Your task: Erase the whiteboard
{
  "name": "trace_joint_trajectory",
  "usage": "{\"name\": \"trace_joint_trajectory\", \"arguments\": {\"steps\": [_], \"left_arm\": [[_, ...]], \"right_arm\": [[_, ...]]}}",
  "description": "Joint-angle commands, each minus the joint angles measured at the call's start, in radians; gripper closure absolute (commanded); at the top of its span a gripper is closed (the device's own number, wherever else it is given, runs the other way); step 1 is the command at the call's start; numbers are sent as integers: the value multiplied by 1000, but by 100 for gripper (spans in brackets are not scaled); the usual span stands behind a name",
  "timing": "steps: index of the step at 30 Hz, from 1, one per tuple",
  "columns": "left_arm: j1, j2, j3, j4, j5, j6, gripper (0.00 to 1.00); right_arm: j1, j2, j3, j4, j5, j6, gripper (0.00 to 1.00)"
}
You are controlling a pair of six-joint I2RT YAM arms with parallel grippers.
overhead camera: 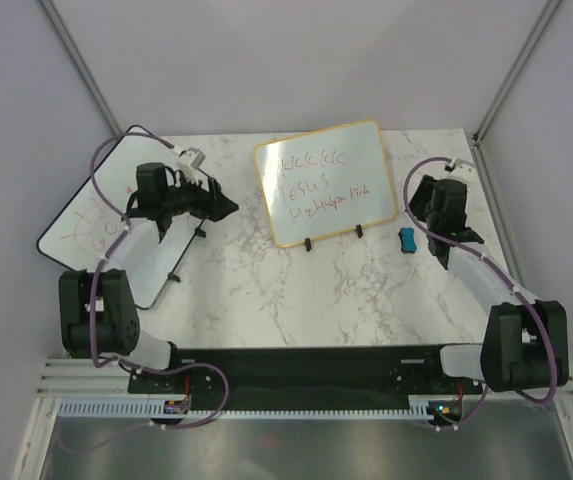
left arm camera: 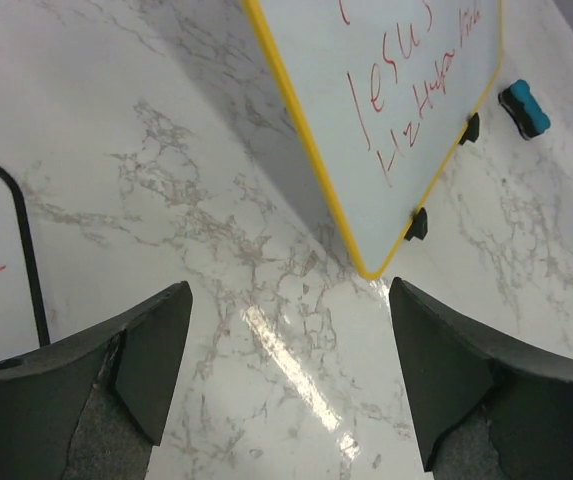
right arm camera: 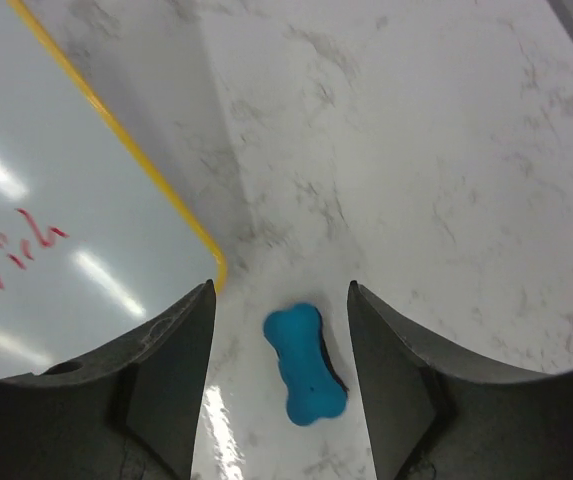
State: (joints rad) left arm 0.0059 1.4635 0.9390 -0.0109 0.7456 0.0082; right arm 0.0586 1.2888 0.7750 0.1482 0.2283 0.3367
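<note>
Whiteboard (overhead camera: 326,182), yellow-framed, stands toward the far side of the marble table (overhead camera: 246,290), propped on two small black feet (overhead camera: 309,245) so that its face leans back and upward. That tilt, I judge, suits wiping from above. Several lines of red writing cover it, so no erasing shows yet. A blue eraser (overhead camera: 407,239) lies flat on the table just off the whiteboard's right lower corner, near the frame but not touching it. The right gripper (overhead camera: 438,248) hangs over that spot. In its wrist view the jaws stand apart and the eraser (right arm camera: 306,365) lies on the table between them. Neither finger is visibly in contact, so nothing is held. The straddling pose reads as lining up to pick up the eraser, since the writing cannot be cleared without it. The left gripper (overhead camera: 231,207) is to the whiteboard's left, a little apart from it, with its jaws spread wide and empty. It points toward the frame's lower left corner (left arm camera: 371,268), perhaps ready to brace the whiteboard against a push, though that is a guess. Farther left of the whiteboard, a larger black-edged board (overhead camera: 86,215) with red doodles lies partly under the left arm and plays no part here. A light board on small feet may slide or tip under the eraser.
</note>
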Motion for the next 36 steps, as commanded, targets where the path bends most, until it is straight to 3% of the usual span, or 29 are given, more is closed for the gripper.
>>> {"name": "trace_joint_trajectory", "arguments": {"steps": [1,3,10,13,16,19,27,36], "left_arm": [[-29,108,139,-124,115,-80,12],[-44,176,220,-124,115,-158,12],[-60,362,366,-113,195,-200,13],[-63,380,382,-103,193,-185,13],[-66,409,397,-92,201,-185,13],[-70,442,417,-101,235,-185,14],[-73,443,443,-150,252,-145,14],[-73,439,440,-155,247,-128,14]], "right_arm": [[-3,55,-40,-254,97,4,36],[-3,111,-30,-279,60,-4,34],[-3,268,44,-345,-47,-44,37],[-2,280,59,-352,-40,-71,46],[-3,288,75,-346,-43,-93,47],[0,302,79,-337,-115,-96,46],[3,259,76,-338,-133,-107,39],[15,236,96,-363,-46,-126,38]]}}
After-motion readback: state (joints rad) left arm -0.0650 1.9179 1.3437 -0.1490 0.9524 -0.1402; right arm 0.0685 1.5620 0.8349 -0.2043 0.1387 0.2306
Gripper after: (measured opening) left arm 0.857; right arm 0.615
